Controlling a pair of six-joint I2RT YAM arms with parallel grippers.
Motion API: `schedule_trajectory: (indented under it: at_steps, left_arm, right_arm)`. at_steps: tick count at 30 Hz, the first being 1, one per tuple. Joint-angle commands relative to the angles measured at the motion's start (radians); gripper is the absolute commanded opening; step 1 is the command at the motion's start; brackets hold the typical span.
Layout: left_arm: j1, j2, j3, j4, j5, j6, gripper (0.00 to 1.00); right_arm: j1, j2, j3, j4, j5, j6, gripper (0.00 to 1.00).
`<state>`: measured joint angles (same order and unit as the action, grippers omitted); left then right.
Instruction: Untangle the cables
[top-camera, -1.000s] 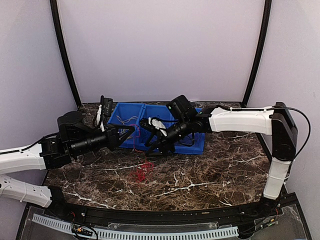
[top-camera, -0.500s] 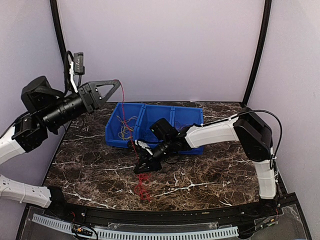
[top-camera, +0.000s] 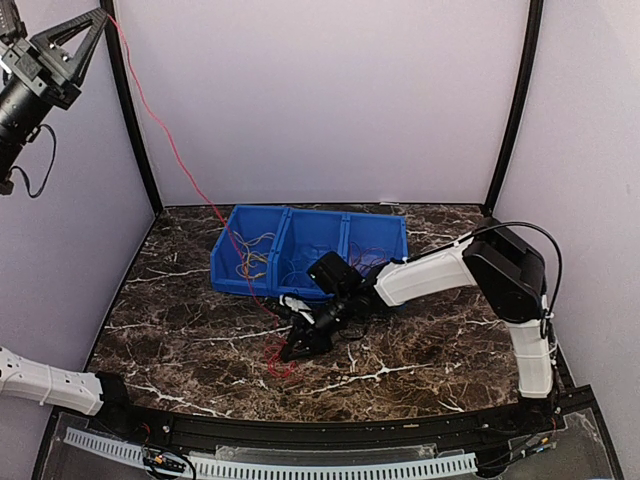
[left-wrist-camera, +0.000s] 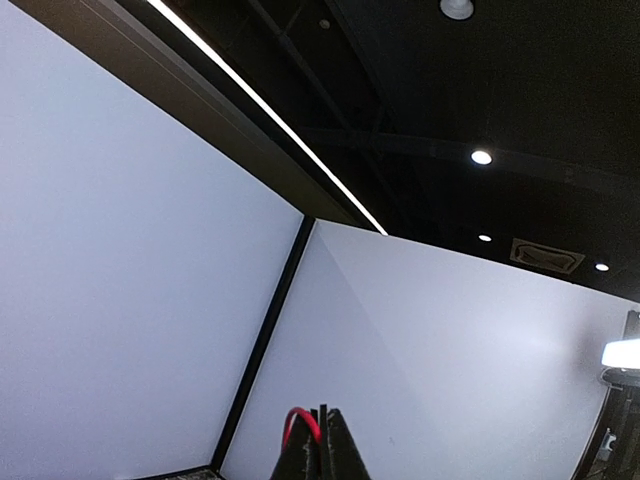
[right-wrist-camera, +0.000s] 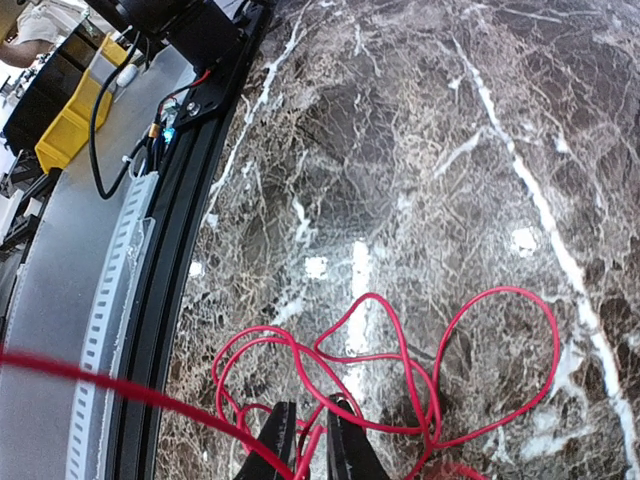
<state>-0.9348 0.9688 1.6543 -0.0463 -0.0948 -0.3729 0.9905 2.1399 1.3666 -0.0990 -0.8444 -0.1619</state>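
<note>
Red cable (top-camera: 160, 112) runs in a slack, slanting line from the left gripper (top-camera: 100, 14) down past the blue bin (top-camera: 300, 220) to a small heap of loops on the marble table (top-camera: 450, 340). That gripper is lifted high into the upper left corner of the overhead view, its arm mostly out of frame. The right arm (top-camera: 430, 270) bends at its elbow by the right edge and lies low across the table, putting the right gripper (top-camera: 292, 352) down on the loops just in front of the bin. More thin cables (top-camera: 252, 256), yellowish, sit in the bin's left compartment.

The left wrist camera looks only at walls and ceiling lights, but it shows what the overhead view cannot: the fingers are pressed together with the red strand pinched between them. The right wrist camera shows the loops spread flat on the marble and red strands passing between its fingers (right-wrist-camera: 280, 440), which stand a narrow gap apart. Whether they actually grip the wire cannot be told
</note>
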Motion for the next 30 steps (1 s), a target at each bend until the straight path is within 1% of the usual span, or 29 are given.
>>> schedule_trajectory:
  at_steps: [1, 4, 7, 10, 13, 15, 18, 21, 25, 27, 29, 30]
  left_arm:
    - [-0.004, 0.011, 0.052, -0.063, -0.073, 0.052, 0.0]
    - [-0.003, 0.012, 0.07, -0.076, -0.095, 0.06, 0.0]
    - [-0.002, 0.009, 0.106, -0.077, -0.103, 0.077, 0.0]
    - [-0.003, 0.018, 0.179, -0.095, -0.107, 0.099, 0.0]
    - [-0.004, 0.062, 0.323, -0.172, -0.126, 0.124, 0.0]
    - [-0.004, 0.086, 0.379, -0.204, -0.134, 0.131, 0.0]
    - [-0.003, 0.084, 0.38, -0.204, -0.144, 0.13, 0.0]
    - [-0.003, 0.067, 0.333, -0.201, -0.171, 0.134, 0.0]
    - [-0.003, 0.014, 0.2, -0.177, -0.208, 0.124, 0.0]
    - [-0.003, -0.016, 0.112, -0.176, -0.216, 0.101, 0.0]
    - [-0.004, -0.057, -0.009, -0.171, -0.214, 0.06, 0.0]
    - [-0.004, -0.092, -0.106, -0.161, -0.211, 0.022, 0.0]
  right_arm:
    - [0.006, -0.053, -0.039, -0.003, 0.049, -0.033, 0.13]
    - [0.006, -0.066, -0.058, -0.029, 0.083, -0.06, 0.13]
    - [0.002, -0.08, -0.09, -0.037, 0.117, -0.074, 0.15]
    - [-0.003, -0.067, -0.093, -0.086, 0.144, -0.107, 0.19]
    - [-0.019, -0.071, -0.106, -0.131, 0.155, -0.14, 0.25]
    - [-0.038, -0.088, -0.112, -0.161, 0.158, -0.159, 0.28]
    - [-0.08, -0.115, -0.128, -0.197, 0.156, -0.175, 0.3]
    - [-0.131, -0.158, -0.169, -0.206, 0.164, -0.189, 0.31]
    - [-0.182, -0.235, -0.236, -0.241, 0.198, -0.244, 0.32]
    - [-0.199, -0.288, -0.283, -0.245, 0.22, -0.269, 0.34]
    - [-0.206, -0.345, -0.326, -0.254, 0.237, -0.301, 0.36]
    - [-0.207, -0.378, -0.346, -0.265, 0.238, -0.32, 0.37]
